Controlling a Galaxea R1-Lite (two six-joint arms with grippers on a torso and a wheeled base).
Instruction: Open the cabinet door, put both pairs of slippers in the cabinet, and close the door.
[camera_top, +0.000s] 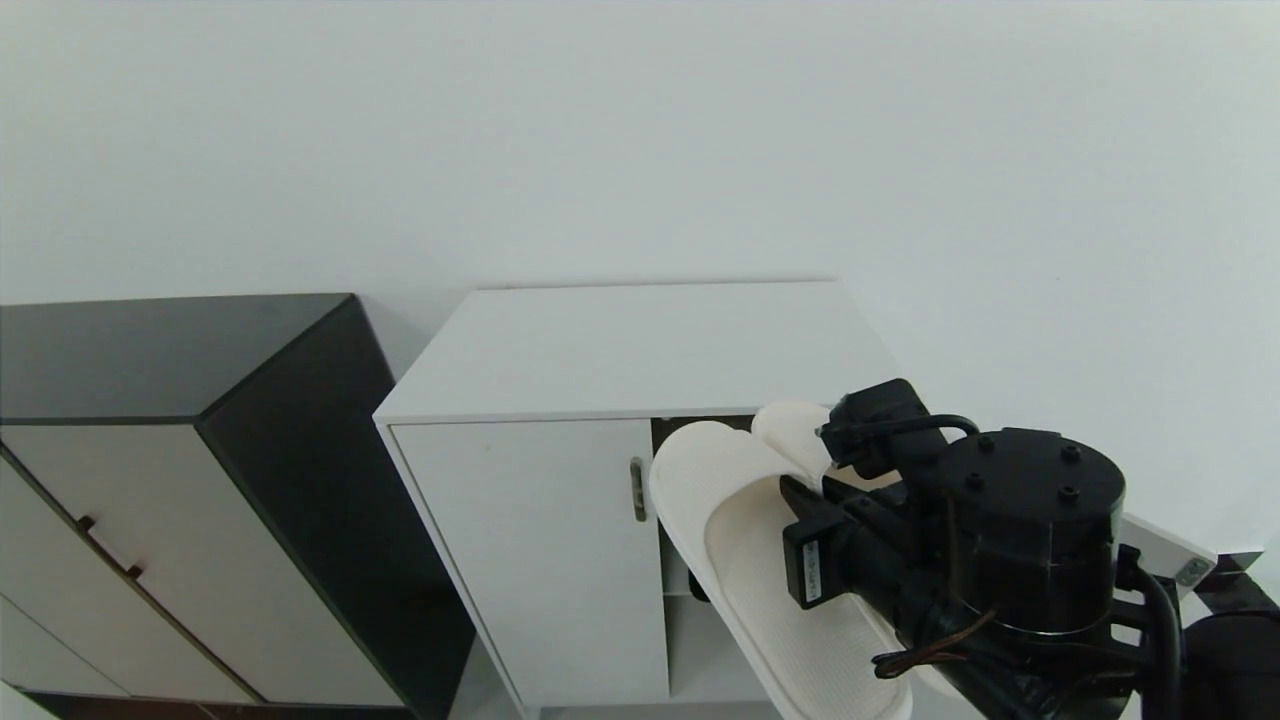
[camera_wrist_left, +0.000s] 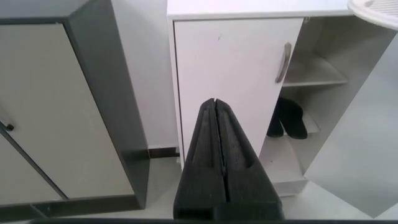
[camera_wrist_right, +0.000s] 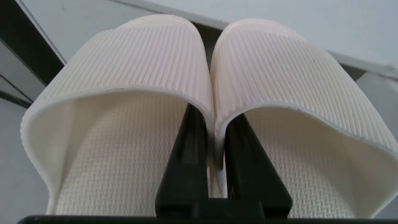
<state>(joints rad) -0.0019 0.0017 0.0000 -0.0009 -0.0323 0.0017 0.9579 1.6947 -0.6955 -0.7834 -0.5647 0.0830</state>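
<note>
A pair of cream ribbed slippers (camera_top: 700, 470) hangs in front of the open right half of the white cabinet (camera_top: 640, 340). My right gripper (camera_top: 800, 505) is shut on the pair; in the right wrist view its fingers (camera_wrist_right: 186, 155) pinch the inner walls of the two slippers (camera_wrist_right: 124, 81) together, toes toward the cabinet. A black pair of slippers (camera_wrist_left: 289, 118) stands on a lower shelf inside. The cabinet's left door (camera_top: 520, 550) is closed and its right door (camera_top: 1165, 555) is swung open. My left gripper (camera_wrist_left: 215, 102) is shut on nothing, low in front of the closed left door (camera_wrist_left: 230, 68).
A cabinet with a black top (camera_top: 180, 350) and beige fronts stands close to the white cabinet's left side. A plain white wall (camera_top: 640, 140) rises behind both. An upper shelf (camera_wrist_left: 314, 71) inside the open half is bare.
</note>
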